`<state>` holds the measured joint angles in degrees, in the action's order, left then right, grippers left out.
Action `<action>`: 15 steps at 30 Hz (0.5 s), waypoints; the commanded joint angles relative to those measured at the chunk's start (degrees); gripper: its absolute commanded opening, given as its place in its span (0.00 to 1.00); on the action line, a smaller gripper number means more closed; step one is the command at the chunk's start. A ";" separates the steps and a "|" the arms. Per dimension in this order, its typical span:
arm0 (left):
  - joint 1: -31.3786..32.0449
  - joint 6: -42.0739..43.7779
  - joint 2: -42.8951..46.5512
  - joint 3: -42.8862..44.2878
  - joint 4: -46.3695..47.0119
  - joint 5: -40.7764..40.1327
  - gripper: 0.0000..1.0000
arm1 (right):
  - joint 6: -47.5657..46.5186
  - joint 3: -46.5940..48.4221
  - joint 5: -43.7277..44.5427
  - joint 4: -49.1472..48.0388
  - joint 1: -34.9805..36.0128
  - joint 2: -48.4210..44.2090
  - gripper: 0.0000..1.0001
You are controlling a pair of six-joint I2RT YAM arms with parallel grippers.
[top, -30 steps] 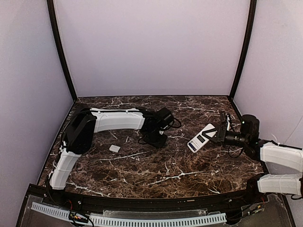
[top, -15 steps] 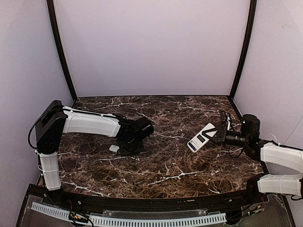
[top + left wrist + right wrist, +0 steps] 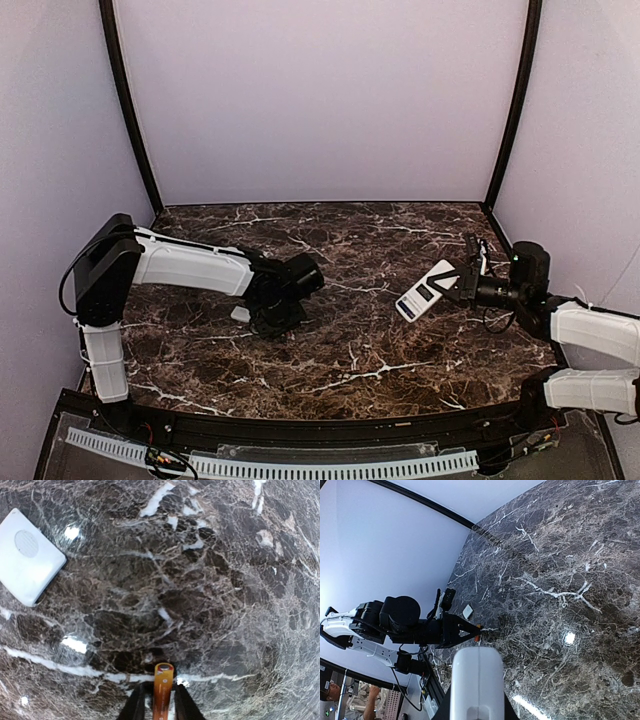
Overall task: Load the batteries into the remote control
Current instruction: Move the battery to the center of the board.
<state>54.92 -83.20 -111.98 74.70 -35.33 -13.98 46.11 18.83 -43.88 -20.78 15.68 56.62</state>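
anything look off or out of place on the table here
One thing: a small white cover-like plate lies loose on the table, well apart from the remote, which the right gripper holds up off it. An orange battery sits between the fingers of the left gripper. Nothing looks spilled or broken.

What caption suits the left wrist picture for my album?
Orange battery between the fingers of the left gripper over a marble table, white plastic square nearby.

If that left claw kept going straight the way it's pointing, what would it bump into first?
The marble tabletop, probably very soon. The orange battery poking out between the fingers of the left gripper would touch first, though depth is hard to judge.
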 commanded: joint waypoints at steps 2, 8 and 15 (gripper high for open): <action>0.30 -1.91 -0.55 -0.38 -1.67 1.51 0.30 | -0.84 1.47 -0.68 -1.84 -0.35 -0.55 0.00; 0.35 1.71 0.79 0.85 -1.89 0.03 0.41 | -0.87 1.41 -0.74 -2.64 -0.31 -0.14 0.00; 0.24 26.19 12.00 0.69 3.15 -10.26 0.79 | 2.18 -0.21 0.99 -7.65 -0.19 -0.03 0.00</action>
<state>54.94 -75.35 -109.49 75.05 -34.41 -16.40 46.48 18.85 -43.72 -22.13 15.68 56.62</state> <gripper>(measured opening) 0.652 0.141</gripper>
